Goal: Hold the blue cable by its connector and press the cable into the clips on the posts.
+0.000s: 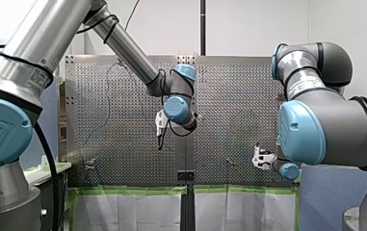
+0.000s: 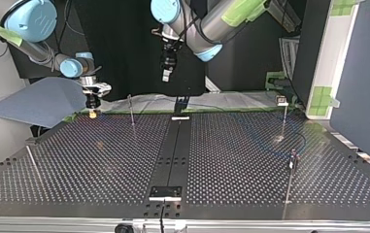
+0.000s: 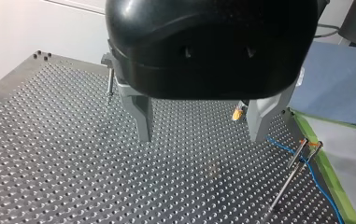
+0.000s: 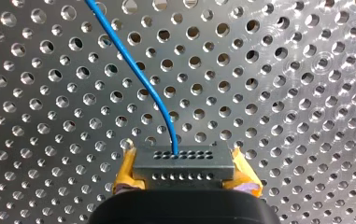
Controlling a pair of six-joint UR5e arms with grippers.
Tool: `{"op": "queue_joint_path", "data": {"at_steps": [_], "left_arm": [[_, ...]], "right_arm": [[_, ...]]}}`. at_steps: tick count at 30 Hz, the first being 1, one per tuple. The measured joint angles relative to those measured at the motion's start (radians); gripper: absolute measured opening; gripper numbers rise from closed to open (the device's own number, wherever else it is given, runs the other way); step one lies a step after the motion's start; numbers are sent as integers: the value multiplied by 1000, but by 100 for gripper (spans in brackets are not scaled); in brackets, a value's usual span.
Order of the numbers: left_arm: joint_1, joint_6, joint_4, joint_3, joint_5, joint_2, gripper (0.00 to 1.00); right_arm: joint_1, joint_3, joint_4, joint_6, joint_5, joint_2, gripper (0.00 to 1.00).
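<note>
In the right wrist view my right gripper (image 4: 184, 181) is shut with its yellow pads (image 4: 125, 173) on a dark grey connector (image 4: 183, 161). The blue cable (image 4: 138, 70) leaves the connector and curves away over the upright perforated panel (image 4: 283, 93). At the top view's left the same gripper (image 2: 92, 112) hangs just above the panel's far edge. My left gripper (image 3: 199, 135) stands open with nothing between its metal fingers (image 3: 140, 119), well clear of the panel (image 2: 167, 74). Beside it, the blue cable (image 3: 323, 191) runs past a post with a clip (image 3: 302, 151).
Thin metal posts stand on the panel: one far post (image 2: 131, 110), another (image 2: 284, 114) at the top view's right and a nearer post (image 2: 292, 167). Green tape (image 1: 128, 190) lines the panel's edge. A black strip (image 2: 173, 150) runs down the panel's middle.
</note>
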State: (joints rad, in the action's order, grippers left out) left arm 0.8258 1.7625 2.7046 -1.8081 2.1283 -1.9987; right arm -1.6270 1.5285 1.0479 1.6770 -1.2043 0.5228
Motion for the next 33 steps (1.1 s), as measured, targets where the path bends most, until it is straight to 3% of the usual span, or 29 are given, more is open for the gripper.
{"op": "queue_joint_path", "data": {"at_steps": [14, 21, 33], "left_arm": [[-1, 0, -1, -126, 0, 126, 100], [-2, 4, -2, -187, 0, 187, 100], [-12, 86, -75, -291, -8, 291, 100]], "right_arm": [[0, -3, -7, -8, -5, 0, 0], [4, -3, -26, -42, -8, 1, 0], [2, -3, -29, -49, -4, 2, 0]]}}
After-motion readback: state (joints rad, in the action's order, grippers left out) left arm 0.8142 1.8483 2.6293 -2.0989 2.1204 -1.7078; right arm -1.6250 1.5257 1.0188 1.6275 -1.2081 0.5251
